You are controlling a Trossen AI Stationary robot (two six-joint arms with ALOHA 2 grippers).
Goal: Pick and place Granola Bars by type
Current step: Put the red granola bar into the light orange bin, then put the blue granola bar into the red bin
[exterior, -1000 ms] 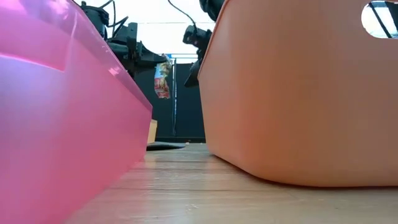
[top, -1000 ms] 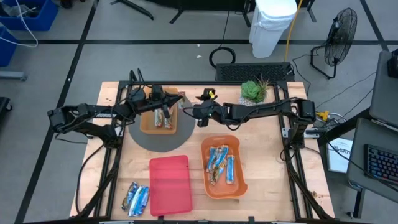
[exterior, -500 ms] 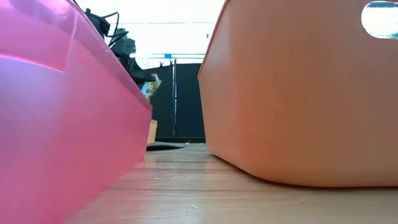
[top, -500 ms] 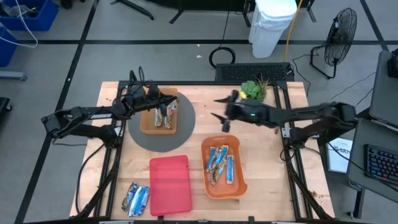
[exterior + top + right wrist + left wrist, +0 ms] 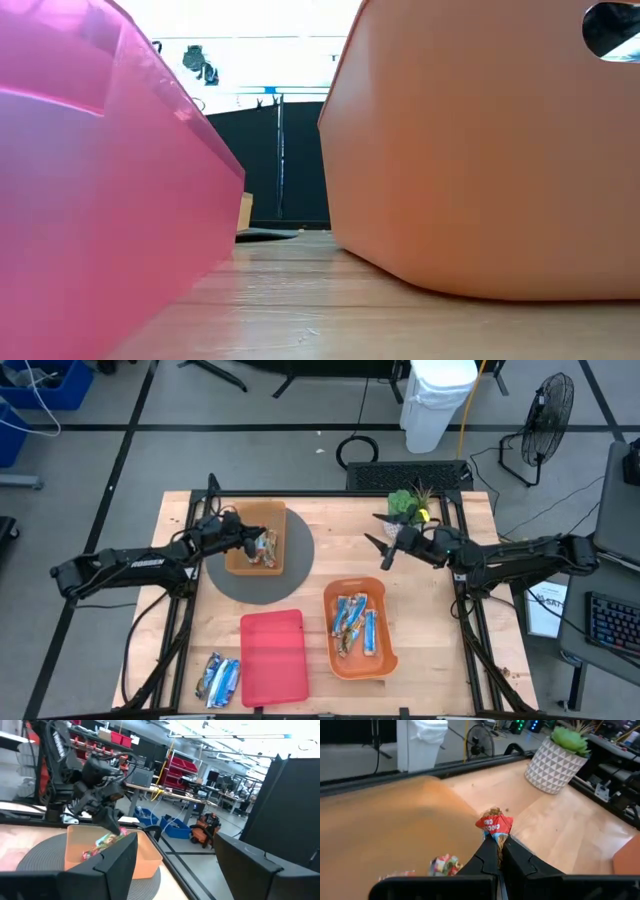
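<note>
The left gripper [image 5: 497,851] was clenched on a red-wrapped granola bar [image 5: 494,825], poised over the small orange tray [image 5: 254,539], probably to drop it with its kind. The right gripper [image 5: 385,540] hung released near the plant [image 5: 407,506].

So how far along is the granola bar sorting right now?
Partly done. Blue bars already lie in the orange tray, and a few red-wrapped bars sit in the small tan tray on the grey disc. In hand: the left gripper pinches a red bar over that tan tray. The right gripper is open and empty. Left: the silvery bars beside the red tray, which looks empty.
</note>
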